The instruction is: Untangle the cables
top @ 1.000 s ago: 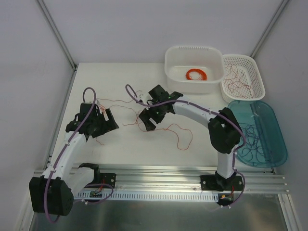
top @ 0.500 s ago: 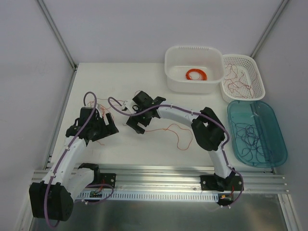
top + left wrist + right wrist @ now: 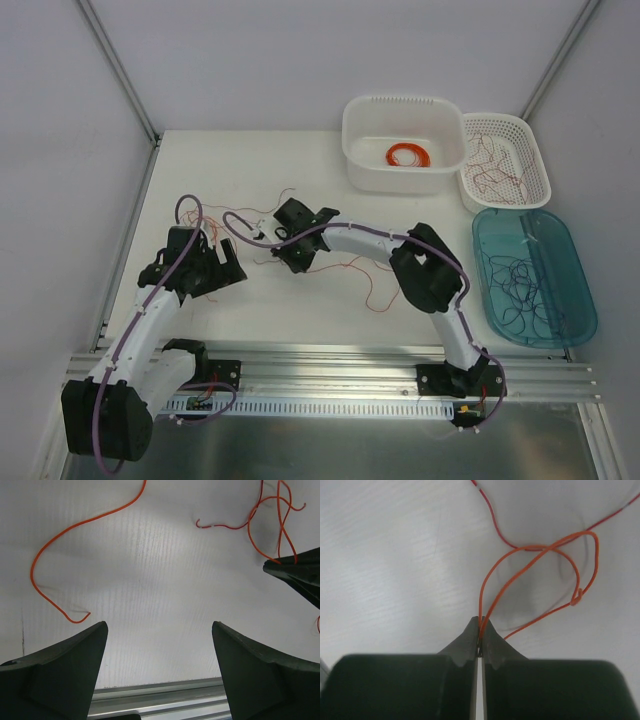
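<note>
- The right jaws are pressed together, pinching an orange cable [image 3: 535, 547] between their tips; in the right wrist view two runs of it rise out of the pinch.
- Those runs spread into a loop that lies on the white table [image 3: 250, 170], with a small curl [image 3: 577, 598] on its right side.
- A red cable [image 3: 492, 517] crosses the top of that loop where the orange runs meet.
- The left jaws stand spread wide, with only bare table between the two fingers [image 3: 60, 665] and nothing held.
- Beyond them, in the left wrist view, a loose orange strand [image 3: 33, 570] curves across the table at the upper left, apart from both fingers.
- At the right edge of that view the dark tip of the right arm [image 3: 295, 572] shows, with orange loops rising from it and a short red piece [image 3: 225, 526] just beside them.
- From above, the cables [image 3: 383, 285] lie loose on the table between the two arms and to the right of the right jaws.
- Well apart, at the far right, a white tub [image 3: 360, 160] holds an orange ring coil [image 3: 408, 155].
- Beside it, a white basket [image 3: 500, 205] holds red wires [image 3: 500, 165].
- Nearer, a teal tray [image 3: 585, 320] holds dark wires [image 3: 520, 295].
</note>
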`<act>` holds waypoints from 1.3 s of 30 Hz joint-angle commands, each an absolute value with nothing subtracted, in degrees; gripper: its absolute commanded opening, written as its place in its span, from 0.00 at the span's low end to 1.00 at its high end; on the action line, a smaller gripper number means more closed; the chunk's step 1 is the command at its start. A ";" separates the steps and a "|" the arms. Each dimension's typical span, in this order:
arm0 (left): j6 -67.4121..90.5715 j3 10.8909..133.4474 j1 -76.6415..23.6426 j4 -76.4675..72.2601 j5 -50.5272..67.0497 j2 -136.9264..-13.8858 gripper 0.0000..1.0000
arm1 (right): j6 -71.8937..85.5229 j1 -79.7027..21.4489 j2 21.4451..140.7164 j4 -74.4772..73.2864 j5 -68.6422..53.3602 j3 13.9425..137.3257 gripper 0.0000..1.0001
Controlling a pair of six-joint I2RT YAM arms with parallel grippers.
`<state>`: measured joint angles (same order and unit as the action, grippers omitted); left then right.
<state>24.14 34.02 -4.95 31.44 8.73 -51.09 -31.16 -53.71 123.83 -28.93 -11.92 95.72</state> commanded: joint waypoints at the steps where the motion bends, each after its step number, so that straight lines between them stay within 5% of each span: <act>1: 22.94 33.66 -5.36 30.41 8.35 -51.06 0.86 | -30.67 -53.53 115.33 -30.05 -11.69 92.29 0.01; 22: 21.45 34.72 -5.36 27.07 8.70 -53.08 0.86 | -37.44 -39.56 80.52 -53.17 -12.47 103.09 0.01; 33: 21.01 36.74 -5.36 24.96 11.07 -54.67 0.85 | -34.19 -30.33 72.69 -54.76 -34.86 106.00 0.01; 39: 17.58 38.49 -6.15 16.10 21.70 -54.84 0.86 | -31.12 -30.32 73.21 -53.35 -42.62 103.55 0.01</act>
<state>20.99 35.62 -5.13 23.53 14.76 -55.07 -33.39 -30.61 73.10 -54.24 -34.24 104.68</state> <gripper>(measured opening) 0.856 0.023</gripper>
